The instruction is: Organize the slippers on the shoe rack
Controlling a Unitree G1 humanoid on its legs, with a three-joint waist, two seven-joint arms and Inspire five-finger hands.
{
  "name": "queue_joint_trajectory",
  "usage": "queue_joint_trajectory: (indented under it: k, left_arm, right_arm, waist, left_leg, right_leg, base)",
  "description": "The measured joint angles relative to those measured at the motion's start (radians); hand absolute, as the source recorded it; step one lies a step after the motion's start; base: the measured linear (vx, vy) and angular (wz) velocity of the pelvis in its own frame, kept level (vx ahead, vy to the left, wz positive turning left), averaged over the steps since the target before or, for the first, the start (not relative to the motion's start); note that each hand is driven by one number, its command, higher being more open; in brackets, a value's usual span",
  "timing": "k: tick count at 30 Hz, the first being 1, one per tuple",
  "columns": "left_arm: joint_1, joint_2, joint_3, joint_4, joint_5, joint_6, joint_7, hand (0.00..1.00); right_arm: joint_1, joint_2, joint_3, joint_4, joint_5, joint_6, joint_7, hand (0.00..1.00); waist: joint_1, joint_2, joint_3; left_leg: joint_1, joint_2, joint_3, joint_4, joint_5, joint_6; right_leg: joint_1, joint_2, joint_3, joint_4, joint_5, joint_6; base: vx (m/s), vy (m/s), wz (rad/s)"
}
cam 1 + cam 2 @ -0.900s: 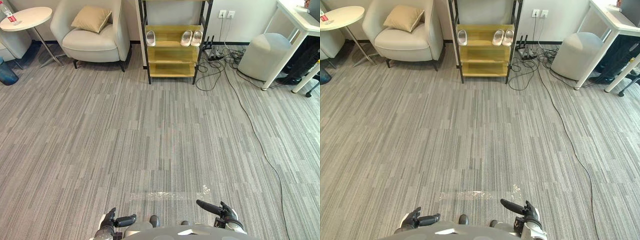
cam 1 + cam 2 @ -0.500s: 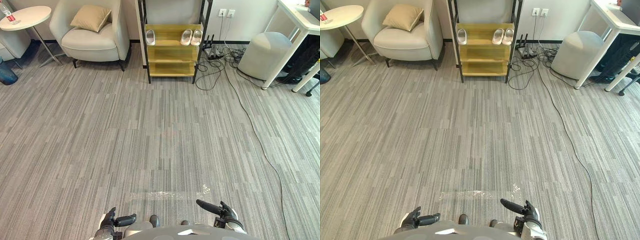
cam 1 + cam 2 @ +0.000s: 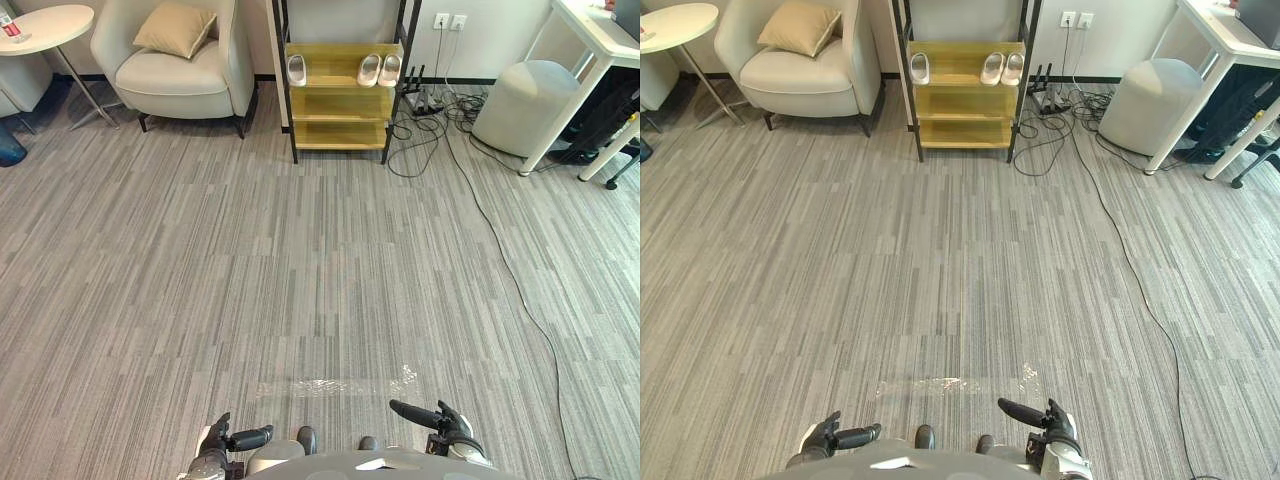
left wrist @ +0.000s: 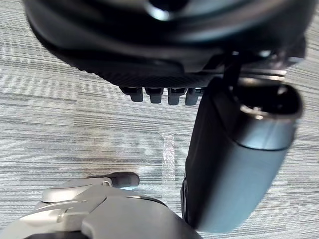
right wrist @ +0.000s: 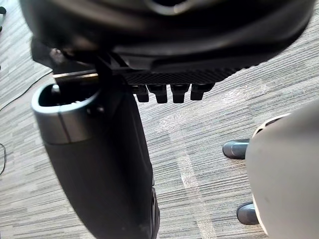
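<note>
where striped carpet (image 3: 300, 250) ends | wood-shelved shoe rack (image 3: 340, 103) | rounded, perhaps rubber slippers (image 3: 369, 70)

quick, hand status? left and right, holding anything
left hand: open, fingers relaxed, holding nothing
right hand: open, fingers relaxed, holding nothing

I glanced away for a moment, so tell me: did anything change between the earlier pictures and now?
Nothing was moved, picked up or let go. The head camera shifted a little, so the shoe rack and armchair sit slightly higher in the picture. The three slippers lie on the top yellow shelf as before, one apart, two together. The left hand and right hand stay low, open and empty.
</note>
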Motion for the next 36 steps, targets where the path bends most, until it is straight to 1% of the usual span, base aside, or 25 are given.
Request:
queue_joint_trajectory:
  k: [3, 4, 6, 8, 10, 11, 12, 14, 16, 17, 19, 20, 21, 22, 23, 24, 25, 26, 27, 28, 29, 31, 34, 35, 36]
  left_arm:
    - [-0.002, 0.005, 0.0, -0.004, -0.001, 0.0, 0.0, 1.0]
    - [-0.005, 0.007, 0.0, -0.008, -0.002, 0.0, 0.0, 1.0]
    - [-0.011, 0.002, 0.0, -0.013, -0.006, -0.002, 0.002, 1.0]
    - [-0.014, 0.001, -0.003, -0.014, -0.007, -0.004, 0.002, 1.0]
    - [-0.024, 0.016, -0.022, -0.018, -0.002, -0.006, 0.001, 1.0]
    - [-0.028, 0.025, -0.032, -0.017, -0.001, -0.005, 0.0, 1.0]
    - [-0.029, 0.024, -0.032, -0.017, -0.001, -0.003, 0.001, 1.0]
    - [-0.037, 0.018, -0.031, -0.014, -0.001, 0.001, 0.006, 1.0]
    - [-0.041, 0.01, -0.03, -0.012, -0.001, 0.002, 0.008, 1.0]
    - [-0.043, 0.002, -0.03, -0.012, -0.001, 0.002, 0.009, 1.0]
    - [-0.047, -0.008, -0.031, -0.012, 0.0, 0.002, 0.009, 1.0]
    - [-0.044, -0.008, -0.03, -0.011, 0.0, 0.002, 0.009, 1.0]
    - [-0.037, -0.006, -0.026, -0.011, 0.001, 0.002, 0.01, 1.0]
    - [-0.033, -0.006, -0.019, -0.008, 0.001, 0.002, 0.01, 1.0]
    - [-0.04, -0.022, 0.0, -0.003, 0.001, 0.001, 0.011, 1.0]
    - [-0.042, -0.042, 0.01, -0.008, 0.001, -0.004, 0.014, 1.0]
    - [-0.043, -0.047, 0.03, -0.007, 0.0, -0.009, 0.009, 1.0]
    - [-0.043, -0.047, 0.03, -0.007, 0.0, -0.009, 0.009, 1.0]
    - [-0.045, -0.055, 0.063, -0.015, -0.003, -0.02, 0.003, 1.0]
    - [-0.05, -0.053, 0.085, -0.034, -0.003, -0.03, -0.002, 1.0]
    - [-0.053, -0.048, 0.089, -0.046, -0.003, -0.035, -0.001, 1.0]
    - [-0.064, -0.048, 0.088, -0.077, -0.009, -0.044, -0.002, 1.0]
    - [-0.093, -0.047, 0.086, -0.09, -0.012, -0.045, -0.007, 1.0]
    - [-0.102, -0.045, 0.085, -0.097, -0.012, -0.043, -0.003, 1.0]
    - [-0.103, -0.051, 0.072, -0.095, -0.012, -0.042, 0.004, 1.0]
  right_arm:
    - [-0.001, 0.001, 0.013, -0.003, 0.0, 0.001, 0.0, 1.0]
    - [-0.004, 0.001, 0.014, -0.003, 0.0, 0.002, 0.0, 1.0]
    - [-0.014, -0.004, 0.012, -0.004, 0.0, 0.004, 0.0, 1.0]
    - [-0.015, -0.014, 0.01, -0.023, 0.0, 0.003, 0.0, 1.0]
    - [-0.016, -0.005, 0.007, -0.043, 0.0, -0.003, 0.0, 1.0]
    - [-0.018, -0.002, 0.005, -0.044, 0.001, -0.005, 0.001, 1.0]
    - [-0.021, -0.004, 0.005, -0.044, 0.001, -0.005, 0.002, 1.0]
    - [-0.033, -0.01, 0.005, -0.044, 0.001, -0.009, 0.002, 1.0]
    - [-0.044, -0.017, 0.005, -0.045, 0.001, -0.007, 0.002, 1.0]
    - [-0.059, -0.025, 0.005, -0.046, 0.001, -0.006, 0.002, 1.0]
    - [-0.069, -0.032, 0.005, -0.055, 0.001, -0.007, 0.002, 1.0]
    - [-0.068, -0.029, 0.009, -0.067, 0.001, -0.008, 0.003, 1.0]
    - [-0.063, -0.024, 0.01, -0.068, 0.002, -0.007, 0.003, 1.0]
    - [-0.06, -0.021, 0.008, -0.069, 0.001, -0.006, 0.004, 1.0]
    - [-0.069, -0.034, 0.009, -0.067, -0.006, -0.004, 0.006, 1.0]
    - [-0.07, -0.04, 0.009, -0.073, -0.018, -0.011, 0.004, 1.0]
    - [-0.068, -0.043, 0.018, -0.073, -0.017, -0.011, 0.004, 1.0]
    - [-0.068, -0.043, 0.018, -0.073, -0.017, -0.011, 0.004, 1.0]
    - [-0.056, -0.04, 0.021, -0.07, -0.016, -0.002, 0.005, 1.0]
    - [-0.05, -0.03, 0.018, -0.07, -0.013, -0.001, 0.004, 1.0]
    - [-0.051, -0.022, 0.017, -0.07, -0.009, -0.001, 0.003, 1.0]
    - [-0.063, -0.018, 0.015, -0.074, 0.021, -0.004, 0.0, 1.0]
    - [-0.08, -0.016, 0.006, -0.074, 0.028, -0.004, -0.007, 1.0]
    - [-0.081, -0.012, -0.007, -0.074, 0.031, -0.005, -0.01, 1.0]
    - [-0.069, -0.026, -0.011, -0.072, 0.031, -0.007, -0.017, 1.0]
  waist:
    - [0.003, -0.009, 0.0]
    - [0.003, -0.01, 0.001]
    - [0.006, 0.002, 0.01]
    - [0.005, 0.01, 0.018]
    - [0.002, -0.003, 0.025]
    - [0.001, -0.016, 0.028]
    - [0.001, -0.014, 0.028]
    - [-0.003, -0.002, 0.036]
    - [-0.004, 0.011, 0.043]
    - [-0.007, 0.028, 0.053]
    - [-0.01, 0.049, 0.065]
    - [-0.011, 0.046, 0.064]
    - [-0.012, 0.037, 0.059]
    - [-0.016, 0.032, 0.055]
    - [-0.01, 0.064, 0.054]
    - [-0.009, 0.083, 0.048]
    - [-0.01, 0.103, 0.056]
    - [-0.01, 0.103, 0.056]
    - [-0.002, 0.105, 0.06]
    - [0.004, 0.094, 0.069]
    - [0.007, 0.082, 0.076]
    - [0.017, 0.067, 0.086]
    - [0.044, 0.06, 0.104]
    - [0.046, 0.047, 0.112]
    - [0.047, 0.074, 0.099]
  left_leg:
    - [-0.029, -0.004, 0.008, 0.017, -0.019, 0.023]
    - [-0.06, -0.003, 0.012, 0.065, -0.049, 0.029]
    - [-0.096, 0.014, 0.031, 0.168, -0.111, 0.042]
    - [-0.088, 0.022, 0.041, 0.214, -0.14, 0.051]
    - [-0.066, 0.006, 0.037, 0.235, -0.172, 0.075]
    - [-0.043, -0.007, 0.022, 0.241, -0.195, 0.088]
    - [-0.035, -0.004, 0.012, 0.252, -0.21, 0.089]
    - [-0.005, 0.011, -0.027, 0.244, -0.232, 0.086]
    - [0.017, 0.026, -0.048, 0.223, -0.238, 0.076]
    - [0.036, 0.044, -0.062, 0.206, -0.244, 0.063]
    - [0.069, 0.07, -0.079, 0.185, -0.257, 0.038]
    - [0.095, 0.077, -0.089, 0.187, -0.275, 0.006]
    - [0.114, 0.078, -0.097, 0.205, -0.295, -0.028]
    - [0.121, 0.083, -0.109, 0.227, -0.307, -0.044]
    - [0.106, 0.115, -0.114, 0.28, -0.313, -0.057]
    - [0.028, 0.13, -0.112, 0.444, -0.298, -0.08]
    - [-0.075, 0.162, -0.109, 0.714, -0.225, -0.086]
    - [-0.075, 0.162, -0.109, 0.714, -0.225, -0.086]
    - [-0.174, 0.215, -0.073, 0.981, -0.179, -0.066]
    - [-0.239, 0.26, -0.028, 1.123, -0.195, -0.051]
    - [-0.276, 0.272, -0.014, 1.163, -0.21, -0.048]
    - [-0.38, 0.273, 0.003, 1.149, -0.24, -0.058]
    - [-0.45, 0.226, 0.007, 0.94, -0.279, -0.07]
    - [-0.467, 0.167, -0.001, 0.737, -0.265, -0.079]
    - [-0.467, 0.136, -0.032, 0.453, -0.136, -0.09]
  right_leg:
    - [-0.027, -0.006, 0.004, 0.013, -0.004, 0.007]
    - [-0.057, -0.014, 0.005, 0.059, -0.025, 0.026]
    - [-0.147, -0.031, -0.001, 0.268, -0.086, 0.086]
    - [-0.219, -0.056, -0.027, 0.471, -0.112, 0.1]
    - [-0.315, -0.124, -0.082, 0.726, -0.107, 0.09]
    - [-0.353, -0.151, -0.095, 0.829, -0.131, 0.068]
    - [-0.365, -0.154, -0.1, 0.85, -0.148, 0.053]
    - [-0.396, -0.141, -0.143, 0.783, -0.192, 0.012]
    - [-0.427, -0.12, -0.161, 0.668, -0.188, 0.009]
    - [-0.453, -0.092, -0.158, 0.578, -0.181, 0.007]
    - [-0.478, -0.05, -0.151, 0.447, -0.12, 0.01]
    - [-0.496, -0.03, -0.136, 0.379, -0.047, -0.015]
    - [-0.493, -0.021, -0.122, 0.346, 0.046, -0.058]
    - [-0.478, -0.021, -0.113, 0.345, 0.113, -0.089]
    - [-0.467, 0.0, -0.133, 0.357, 0.098, -0.105]
    - [-0.433, 0.023, -0.144, 0.321, 0.07, -0.117]
    - [-0.343, 0.058, -0.153, 0.244, 0.058, -0.125]
    - [-0.343, 0.058, -0.153, 0.244, 0.058, -0.125]
    - [-0.23, 0.09, -0.153, 0.16, 0.05, -0.133]
    - [-0.148, 0.102, -0.148, 0.12, 0.035, -0.139]
    - [-0.109, 0.102, -0.143, 0.103, 0.026, -0.138]
    - [-0.05, 0.1, -0.12, 0.069, 0.018, -0.144]
    - [-0.005, 0.077, -0.079, 0.053, 0.006, -0.127]
    - [0.02, 0.044, -0.06, 0.053, -0.028, -0.093]
    - [0.037, 0.041, -0.037, 0.056, -0.066, -0.059]
  base:
    - [0.01, 0.011, -0.05]
    - [0.03, 0.035, -0.1]
    - [0.04, 0.06, -0.27]
    - [0.05, 0.12, -0.19]
    - [0.1, 0.138, 0.05]
    - [0.12, 0.089, 0.18]
    - [0.16, 0.073, 0.35]
    - [0.17, 0.023, 0.46]
    - [0.26, -0.023, 0.38]
    - [0.4, -0.07, 0.41]
    - [0.4, -0.106, 0.4]
    - [0.51, -0.182, 0.47]
    - [0.55, -0.206, 0.57]
    - [0.6, -0.237, 0.38]
    - [0.63, -0.249, 0.31]
    - [0.74, -0.288, 0.21]
    - [0.6, -0.237, 0.19]
    - [0.68, -0.267, 0.15]
    - [0.65, -0.246, 0.09]
    - [0.62, -0.226, 0.08]
    - [0.53, -0.137, -0.06]
    - [0.36, -0.051, -0.26]
    - [0.32, 0.089, -0.47]
    - [0.51, 0.243, -0.42]
    - [0.45, 0.239, -0.47]
